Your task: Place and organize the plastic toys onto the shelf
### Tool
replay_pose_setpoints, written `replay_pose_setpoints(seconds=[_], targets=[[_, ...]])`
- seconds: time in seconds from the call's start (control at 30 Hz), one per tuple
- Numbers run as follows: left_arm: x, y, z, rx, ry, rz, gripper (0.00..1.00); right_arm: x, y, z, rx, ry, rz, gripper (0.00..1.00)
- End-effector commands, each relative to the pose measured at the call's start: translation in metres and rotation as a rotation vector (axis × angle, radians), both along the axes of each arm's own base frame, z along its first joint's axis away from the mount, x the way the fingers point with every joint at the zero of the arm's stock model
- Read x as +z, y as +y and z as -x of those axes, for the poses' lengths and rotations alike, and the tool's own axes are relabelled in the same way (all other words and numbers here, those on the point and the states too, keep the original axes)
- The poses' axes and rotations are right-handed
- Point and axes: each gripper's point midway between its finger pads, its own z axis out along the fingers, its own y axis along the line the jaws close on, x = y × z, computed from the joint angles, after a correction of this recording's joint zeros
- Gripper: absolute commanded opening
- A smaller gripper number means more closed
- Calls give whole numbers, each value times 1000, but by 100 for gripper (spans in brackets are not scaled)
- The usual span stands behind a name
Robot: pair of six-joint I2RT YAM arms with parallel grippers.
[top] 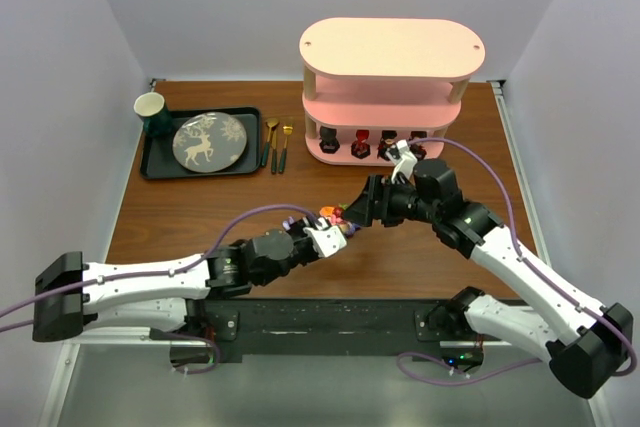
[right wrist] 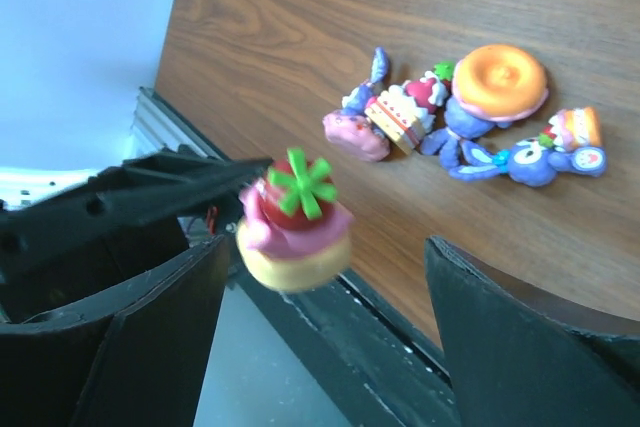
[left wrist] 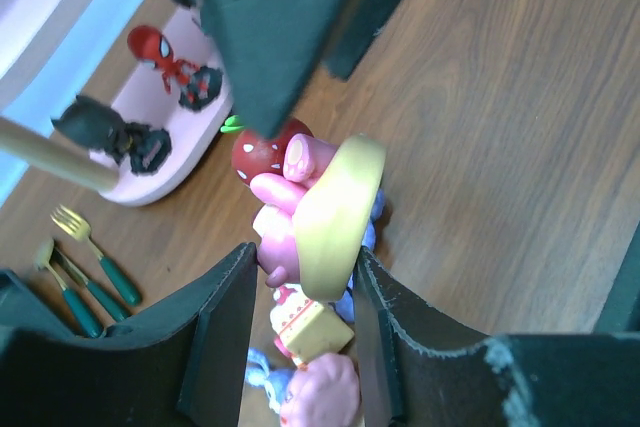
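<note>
A cupcake toy [right wrist: 295,227] with a yellow base, pink icing and a red strawberry top hangs above the table's middle. My left gripper [left wrist: 305,252] is shut on it, one finger on each side. My right gripper [right wrist: 325,247] stands open around the same toy, with a gap at each finger. Several more plastic toys lie on the wood: an orange donut [right wrist: 500,82], a blue bunny [right wrist: 520,162], a cake slice [right wrist: 400,117]. The pink shelf [top: 390,52] stands at the back, with dark figurines [top: 360,144] on its lowest tier, among them a red one [left wrist: 165,57].
A black tray [top: 150,162] at the back left holds a plate [top: 210,140] and a green cup [top: 152,110]. Gold cutlery with green handles [top: 278,145] lies between tray and shelf. Both arms meet at the table's middle, in front of the shelf.
</note>
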Motion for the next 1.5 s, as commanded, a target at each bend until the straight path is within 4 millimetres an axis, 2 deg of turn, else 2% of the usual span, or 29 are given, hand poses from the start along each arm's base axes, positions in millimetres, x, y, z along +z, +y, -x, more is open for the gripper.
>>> replay_pose_setpoints(seconds=[0.0, 0.17, 0.37, 0.53, 0.57, 0.6, 0.63, 0.67, 0.7, 0.73, 0.8, 0.83, 0.87, 0.9, 1.0, 1.07, 1.17, 1.2, 1.27, 1.3, 1.33, 1.37, 1.4, 1.43, 1.47], targets=[[27, -13, -4, -17, -129, 76, 0, 15, 15, 1, 38, -15, -86, 80], [28, -17, -3, -28, -144, 76, 0, 7, 25, 4, 71, 25, -122, 77], [32, -21, 1, -53, -154, 86, 0, -5, 26, 3, 68, 37, -111, 65], [28, -23, 3, -63, -151, 75, 0, 0, 29, 2, 84, 23, -129, 43], [28, -23, 3, -61, -149, 77, 0, 1, 30, 3, 89, 19, -132, 34], [28, -22, 3, -54, -147, 79, 0, 3, 31, 4, 96, 11, -139, 29], [26, -21, 2, -48, -145, 79, 4, 3, 30, 4, 99, 4, -136, 24], [27, -20, 2, -41, -137, 88, 7, 4, 30, 4, 100, -1, -133, 13], [26, -19, 1, -30, -132, 90, 10, 4, 28, 4, 100, -12, -129, 7], [25, -18, 1, -24, -125, 95, 20, 4, 26, 2, 92, -32, -119, 2], [23, -17, 1, -7, -101, 109, 32, 4, 23, 0, 77, -56, -106, 0], [23, -16, 1, -3, -91, 118, 47, 7, 19, -3, 61, -95, -93, 0], [23, -14, 1, 15, -71, 136, 55, 7, 16, -4, 56, -110, -82, 0], [25, -12, 2, 21, -61, 154, 72, 8, 13, -7, 50, -146, -64, 0], [34, -4, 1, 67, -16, 221, 95, 14, -2, -20, -22, -253, -8, 0], [35, 3, 0, 103, 13, 251, 100, 21, -16, -32, -103, -329, 30, 0], [43, 14, -3, 148, 55, 314, 100, 28, -35, -49, -200, -433, 100, 0], [54, 22, -10, 182, 64, 355, 100, 31, -39, -53, -205, -476, 126, 0], [55, 32, -18, 227, 131, 397, 100, 40, -50, -63, -269, -544, 152, 0], [69, 47, -33, 282, 135, 447, 100, 43, -62, -72, -321, -593, 200, 0], [66, 56, -38, 322, 172, 455, 100, 45, -67, -76, -346, -619, 220, 0], [71, 64, -44, 350, 179, 469, 100, 55, -72, -80, -381, -662, 222, 0], [85, 79, -58, 405, 168, 502, 100, 58, -81, -85, -415, -698, 265, 0], [79, 90, -62, 444, 197, 477, 100, 65, -86, -88, -442, -731, 271, 0], [81, 93, -66, 440, 215, 476, 100, 75, -89, -92, -474, -769, 266, 0]])
